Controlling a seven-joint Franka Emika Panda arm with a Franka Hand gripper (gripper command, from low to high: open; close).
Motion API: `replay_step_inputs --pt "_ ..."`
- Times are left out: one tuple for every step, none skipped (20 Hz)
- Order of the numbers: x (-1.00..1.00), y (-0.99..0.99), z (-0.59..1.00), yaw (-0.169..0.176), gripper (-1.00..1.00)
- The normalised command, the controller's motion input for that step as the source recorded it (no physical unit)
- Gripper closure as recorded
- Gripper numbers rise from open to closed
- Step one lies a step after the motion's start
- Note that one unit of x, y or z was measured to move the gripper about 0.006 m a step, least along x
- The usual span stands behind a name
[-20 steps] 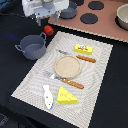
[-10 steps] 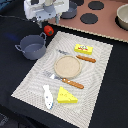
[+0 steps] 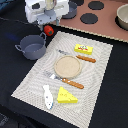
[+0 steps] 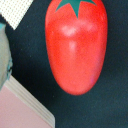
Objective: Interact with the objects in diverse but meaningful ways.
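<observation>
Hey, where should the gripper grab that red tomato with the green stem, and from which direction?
Grip the red tomato with the green leafy top across its narrow middle, coming straight down from above. It lies on its side on the dark surface, elongated, so its long smooth flanks probably suit opposing fingers best. The gripper sits above it; its fingers are visible and open.

both pictures are small and soft, with no crisp edges anywhere. the exterior view is evenly and fairly brightly lit; the pale placemat (image 3: 95, 75) reads clean while the dark tabletop (image 3: 12, 37) swallows detail. shadows are short and faint, tucked close under the grey two-handled pot (image 3: 33, 46) and the yellow holed cheese wedge (image 3: 66, 96). the white arm housing (image 3: 42, 11) is nearly blown out. the wrist view is blurry from closeness; the red tomato (image 4: 76, 46) carries a broad, soft pale sheen on its upper half, its outline smeared against the dark ground.
</observation>
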Motion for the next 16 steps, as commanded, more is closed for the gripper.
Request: replay_step_inputs --pt "-0.14 0.15 -0.36 -0.013 -1.0" --pt "-0.13 0.17 -0.36 -0.012 -1.0" --pt "-0.14 0.14 -0.38 -0.011 -1.0" --pt "-0.15 0.14 -0.38 -0.011 -1.0" --pt "-0.14 0.16 -0.36 -0.009 -1.0" --pt "-0.15 0.15 -0.37 -0.009 -1.0" --pt "-0.16 0.13 -0.39 -0.009 -1.0" --pt "-0.16 0.14 -0.39 -0.009 -1.0" --pt "-0.16 0.15 -0.39 -0.009 -1.0" --pt "-0.18 0.14 -0.41 -0.009 -1.0" --pt "-0.19 0.14 -0.41 -0.009 -1.0" --pt "-0.19 0.14 -0.41 -0.009 -1.0" --pt "-0.19 0.14 -0.39 -0.003 1.0" --pt "-0.17 0.19 -0.37 0.0 1.0" --pt "-0.18 0.18 -0.36 0.0 1.0" --pt "-0.19 0.17 -0.36 0.0 1.0"
